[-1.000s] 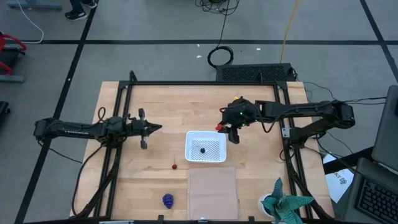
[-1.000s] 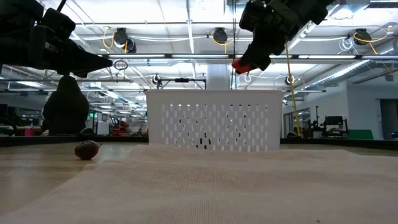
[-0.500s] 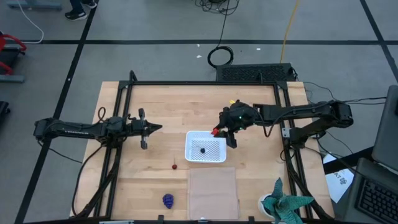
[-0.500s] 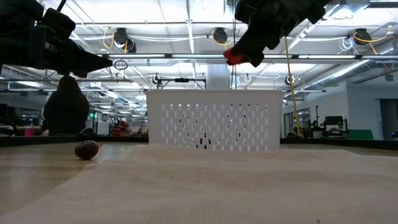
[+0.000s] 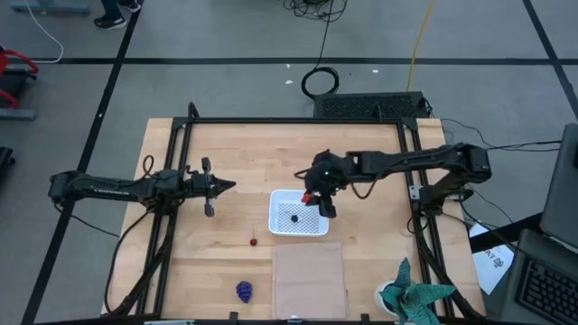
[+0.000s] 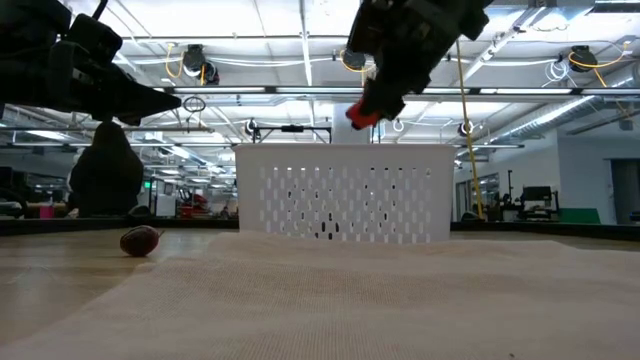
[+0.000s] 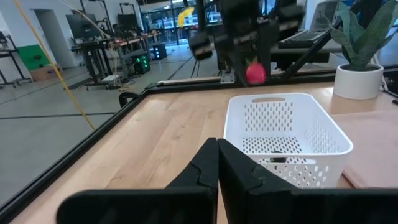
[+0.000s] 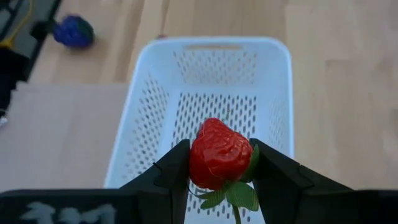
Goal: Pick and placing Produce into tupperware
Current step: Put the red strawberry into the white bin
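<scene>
My right gripper (image 5: 312,196) hovers over the far right part of the white perforated tub (image 5: 299,213), shut on a red strawberry (image 8: 217,155) that also shows in the low view (image 6: 362,114) and the left wrist view (image 7: 255,73). A dark round berry (image 5: 293,218) lies on the tub's floor. The small red cherry (image 5: 255,241) rests on the table left of the tub, and the purple grape bunch (image 5: 244,291) lies near the table's near edge. My left gripper (image 5: 228,186) waits shut, left of the tub. My right gripper pinches the strawberry's sides (image 8: 198,160) between its two fingers (image 8: 171,168), slanting down from the table's far right. The fruit is lifted clear above the tub's rim, its green leaves (image 8: 239,194) toward the wrist.
A flat pale tan panel (image 5: 310,280) lies on the table just near of the tub. A teal-and-white plant-like object (image 5: 414,298) stands at the near right corner. Black frame rails (image 5: 172,217) run along the table's left and right sides.
My right gripper has carried the strawberry toward the table's left and slightly nearer, from beyond the tub's far right corner to above the tub, staying shut on it.
</scene>
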